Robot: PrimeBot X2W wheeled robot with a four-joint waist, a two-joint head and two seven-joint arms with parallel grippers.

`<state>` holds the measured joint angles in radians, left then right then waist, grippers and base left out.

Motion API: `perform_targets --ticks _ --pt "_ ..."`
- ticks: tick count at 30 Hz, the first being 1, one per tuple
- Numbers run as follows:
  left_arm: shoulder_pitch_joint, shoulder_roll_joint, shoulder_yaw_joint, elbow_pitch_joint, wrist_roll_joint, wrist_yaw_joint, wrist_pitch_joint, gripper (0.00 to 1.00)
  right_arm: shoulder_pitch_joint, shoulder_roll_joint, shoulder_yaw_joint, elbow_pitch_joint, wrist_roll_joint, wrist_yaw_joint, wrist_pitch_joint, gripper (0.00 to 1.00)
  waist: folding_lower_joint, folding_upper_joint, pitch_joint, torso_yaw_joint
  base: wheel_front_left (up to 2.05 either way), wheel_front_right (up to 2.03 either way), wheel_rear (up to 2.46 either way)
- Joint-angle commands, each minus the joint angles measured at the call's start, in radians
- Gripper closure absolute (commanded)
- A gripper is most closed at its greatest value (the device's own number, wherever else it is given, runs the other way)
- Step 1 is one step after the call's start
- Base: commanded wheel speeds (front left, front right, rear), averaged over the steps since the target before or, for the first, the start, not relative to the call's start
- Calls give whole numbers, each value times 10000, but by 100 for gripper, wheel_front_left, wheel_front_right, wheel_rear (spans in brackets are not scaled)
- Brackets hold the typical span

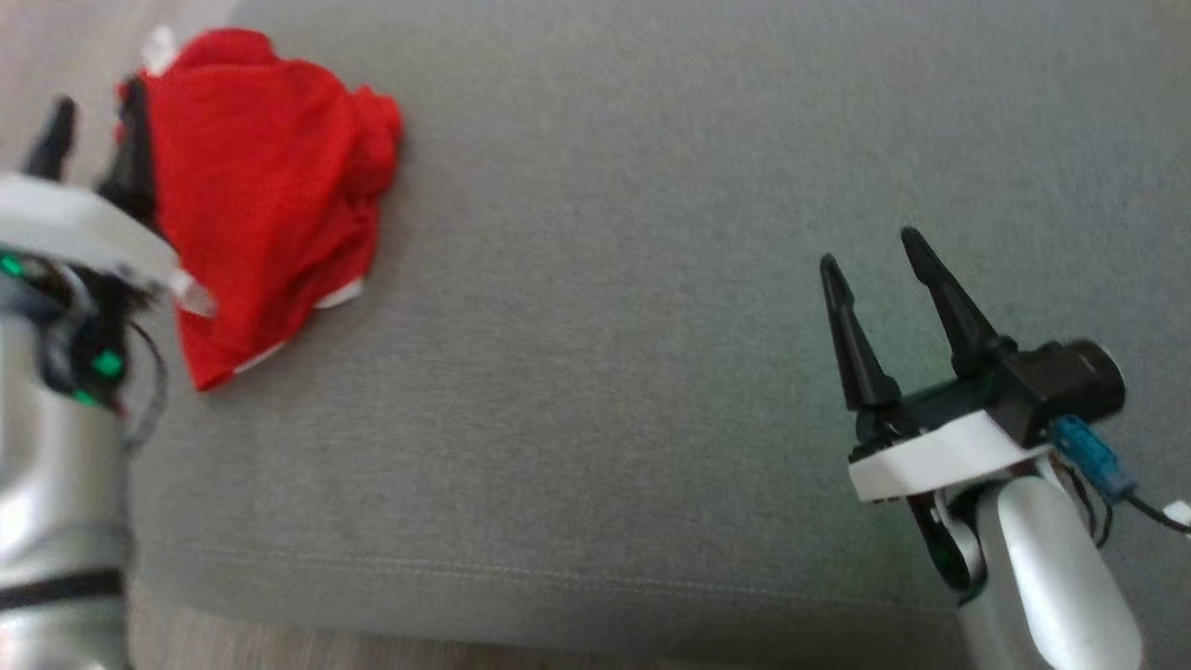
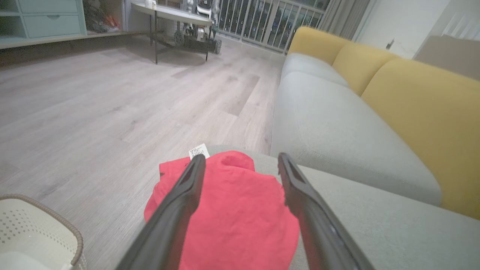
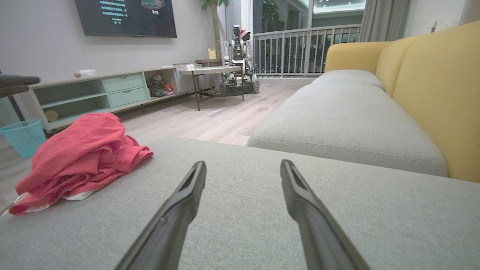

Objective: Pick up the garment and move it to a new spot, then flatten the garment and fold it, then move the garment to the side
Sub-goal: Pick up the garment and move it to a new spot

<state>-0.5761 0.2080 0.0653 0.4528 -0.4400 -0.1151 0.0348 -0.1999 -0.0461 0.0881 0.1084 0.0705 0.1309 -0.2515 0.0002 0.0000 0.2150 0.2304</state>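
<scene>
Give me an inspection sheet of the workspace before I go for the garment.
surface: grey cushion, flat, with the garment lying on it.
job's things: red garment, a crumpled heap at the cushion's left corner, white label showing.
clutter: pale basket on the floor beside the cushion; teal basket by the TV unit.
grippers: left gripper open, over the garment, contact unclear; right gripper open, over bare cushion, apart from the garment.
cables: blue connector and black lead hanging loose at the right wrist.
surroundings: wooden floor, yellow-backed sofa, low table, another robot by the railing.
</scene>
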Motion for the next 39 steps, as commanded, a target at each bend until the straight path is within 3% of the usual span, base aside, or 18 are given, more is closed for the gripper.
perform_targets --ticks 1,8,14,19,20,25,32,39 --pt "-1001 865 186 320 -160 -71 476 0 -487 -41 299 -505 -150 -2 5 0 -2 0 872 -719 0 0 0" --pt "-2437 1814 -458 2302 -245 -138 1625 0 -654 -41 286 -724 -179 -2 42 0 -2 0 1399 -1322 0 0 0" --pt "-3107 2544 -1159 4081 340 -133 2230 0 -710 -41 359 -791 -95 -2 4 0 -2 0 1562 -1825 0 0 0" --pt "-3569 2680 -1394 5181 660 265 2265 2 -655 -41 351 -804 -80 -2 -28 0 -2 0 1622 -2002 0 0 0" --pt "-3644 2663 -1423 5341 666 262 2247 100 -651 -41 343 -802 -77 -2 -33 0 -2 0 1624 -2018 0 0 0" --pt "-4088 2684 -1465 5489 826 511 795 100 -653 -41 315 -641 15 -2 -65 0 -2 0 1384 -2068 0 0 0" --pt "-4210 2488 -1394 4746 844 475 -2023 100 -550 -41 249 -299 324 -2 -95 0 -2 0 516 -2001 0 0 0" --pt "-4023 1622 -1829 3253 599 82 -2622 100 -185 -41 179 -210 683 -2 -100 0 -2 0 -490 -2031 0 0 0"
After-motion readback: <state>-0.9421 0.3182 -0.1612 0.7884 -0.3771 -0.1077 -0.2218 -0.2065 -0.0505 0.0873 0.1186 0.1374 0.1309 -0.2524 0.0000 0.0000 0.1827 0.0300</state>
